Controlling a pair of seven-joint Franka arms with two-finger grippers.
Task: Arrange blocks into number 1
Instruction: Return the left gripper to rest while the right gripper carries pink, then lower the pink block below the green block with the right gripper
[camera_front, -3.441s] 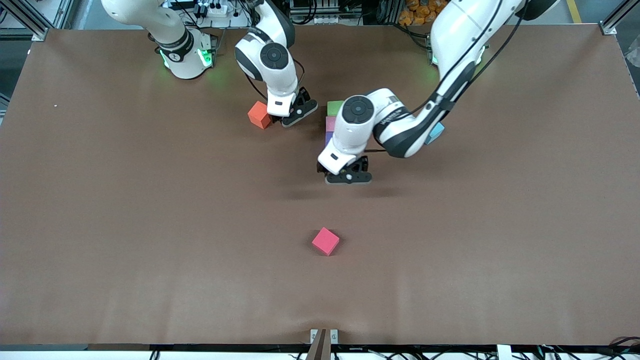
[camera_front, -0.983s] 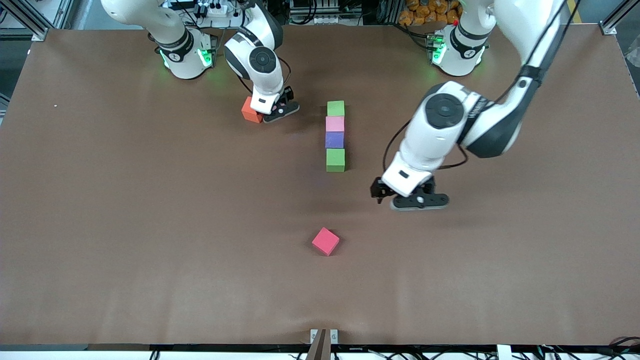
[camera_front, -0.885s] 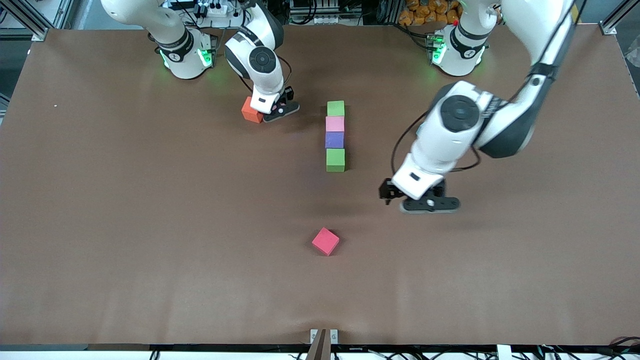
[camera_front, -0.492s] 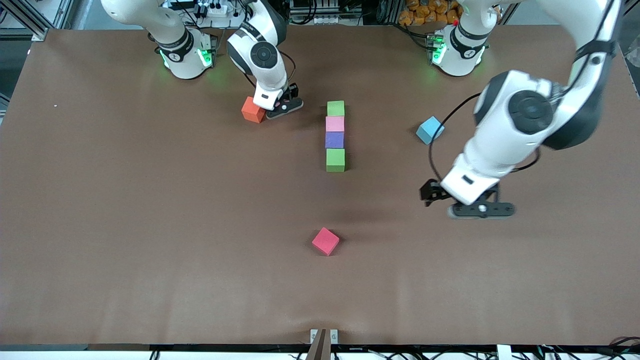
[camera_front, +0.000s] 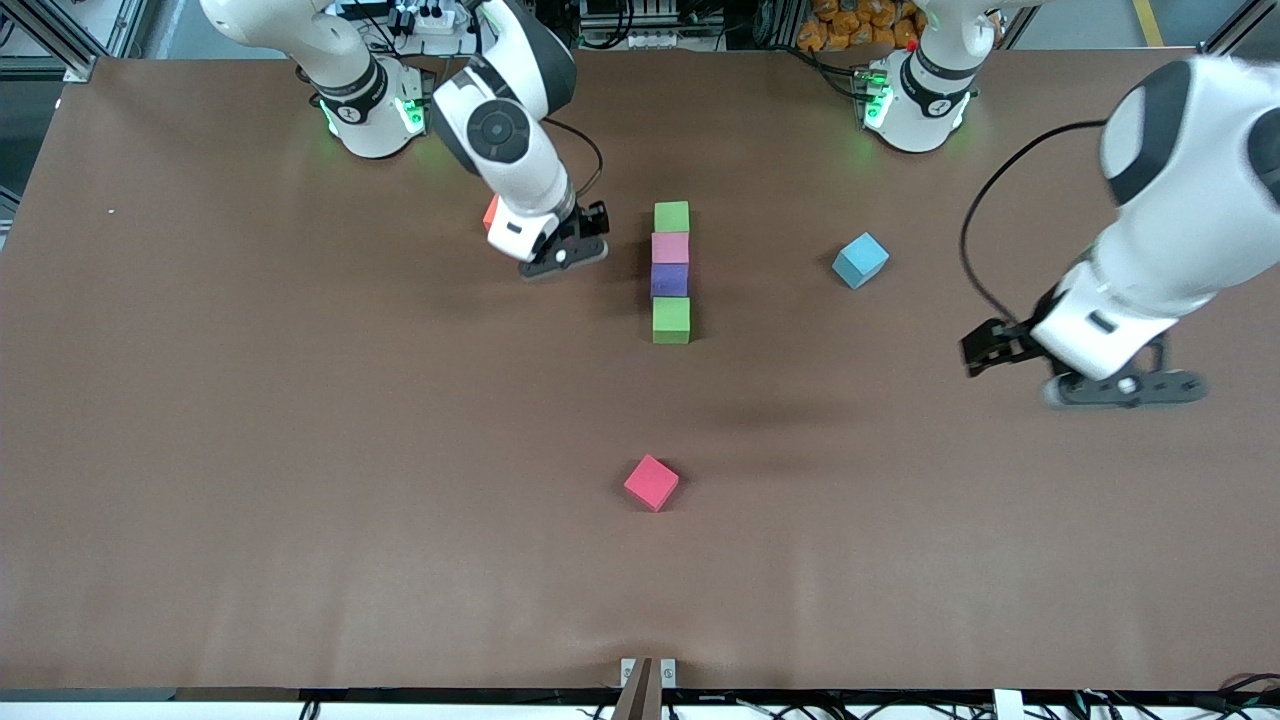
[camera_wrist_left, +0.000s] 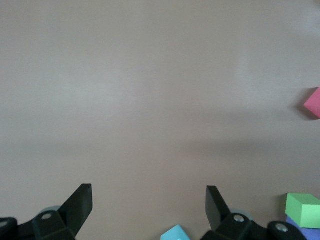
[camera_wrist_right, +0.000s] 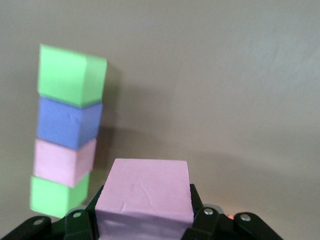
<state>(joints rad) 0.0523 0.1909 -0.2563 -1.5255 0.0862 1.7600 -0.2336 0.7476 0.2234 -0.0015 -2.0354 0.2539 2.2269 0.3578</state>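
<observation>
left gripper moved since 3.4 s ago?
Yes. The left gripper has swung away from the block column, where it sat by the nearer green block, toward the left arm's end of the table, past the light blue block. Open and empty.

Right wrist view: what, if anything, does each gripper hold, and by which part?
The right gripper clamps a light pink foam cube by two opposite side faces. The left gripper is open, holding nothing.

My right arm hides most of the orange block (camera_front: 490, 212); my left wrist view crops the light blue block (camera_wrist_left: 175, 234).
</observation>
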